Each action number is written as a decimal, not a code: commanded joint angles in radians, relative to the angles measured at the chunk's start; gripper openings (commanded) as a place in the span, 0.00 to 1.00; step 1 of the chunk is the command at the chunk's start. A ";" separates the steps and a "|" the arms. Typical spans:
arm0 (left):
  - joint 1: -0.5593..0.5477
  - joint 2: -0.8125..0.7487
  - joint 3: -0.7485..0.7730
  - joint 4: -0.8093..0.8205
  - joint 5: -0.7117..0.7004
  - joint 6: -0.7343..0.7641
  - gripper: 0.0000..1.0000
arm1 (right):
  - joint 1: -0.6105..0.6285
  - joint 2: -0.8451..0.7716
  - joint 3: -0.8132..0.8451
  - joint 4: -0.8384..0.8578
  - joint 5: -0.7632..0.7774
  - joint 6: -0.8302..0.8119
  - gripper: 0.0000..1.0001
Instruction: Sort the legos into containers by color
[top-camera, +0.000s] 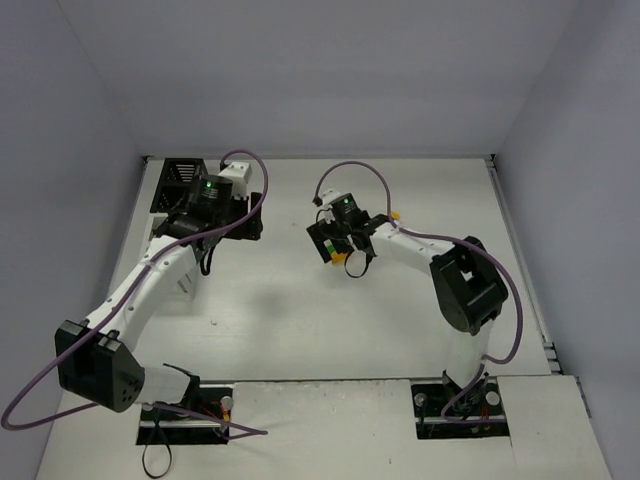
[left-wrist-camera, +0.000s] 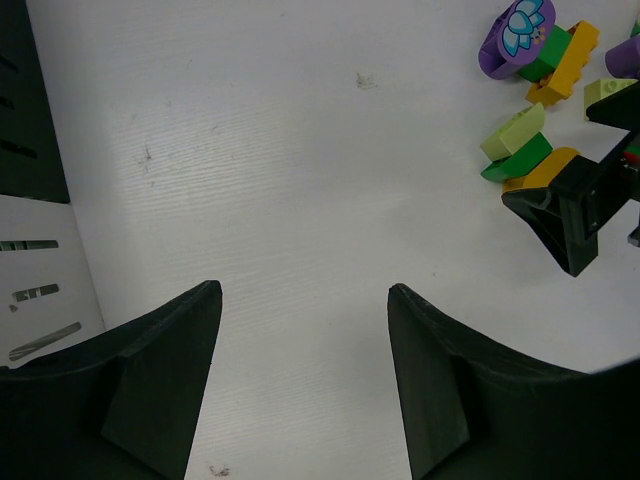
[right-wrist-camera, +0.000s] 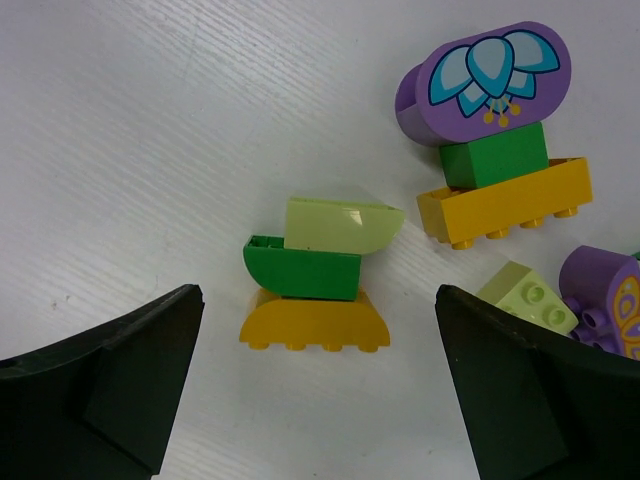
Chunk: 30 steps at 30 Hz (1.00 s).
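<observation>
Two lego stacks lie between and beyond my open right gripper (right-wrist-camera: 317, 292). The near stack is a yellow curved brick (right-wrist-camera: 315, 325), a dark green brick (right-wrist-camera: 300, 268) and a light green brick (right-wrist-camera: 340, 225), lying between the jaws. The far stack is a purple oval with a flower (right-wrist-camera: 490, 80), a dark green brick (right-wrist-camera: 495, 160) and a yellow brick (right-wrist-camera: 505, 200). A loose light green brick (right-wrist-camera: 525, 297) and a purple piece (right-wrist-camera: 605, 290) lie at the right. My left gripper (left-wrist-camera: 300, 290) is open and empty over bare table, beside the black bin (left-wrist-camera: 20, 100) and a white bin (left-wrist-camera: 40, 290).
The black bin (top-camera: 180, 178) stands at the back left by the left wall. The lego pile (left-wrist-camera: 540, 110) shows at the upper right of the left wrist view, with a right gripper finger (left-wrist-camera: 570, 215) next to it. A yellow piece (top-camera: 396, 214) shows behind the right arm.
</observation>
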 joint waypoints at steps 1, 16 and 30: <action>-0.006 -0.008 0.042 0.029 0.006 0.007 0.61 | -0.002 0.015 0.060 0.024 0.066 0.031 0.98; -0.006 -0.010 0.043 0.031 0.015 0.004 0.61 | -0.002 0.106 0.061 0.047 0.076 0.080 0.75; -0.006 -0.014 0.042 0.040 0.047 -0.002 0.61 | -0.002 0.018 -0.023 0.109 0.045 0.082 0.21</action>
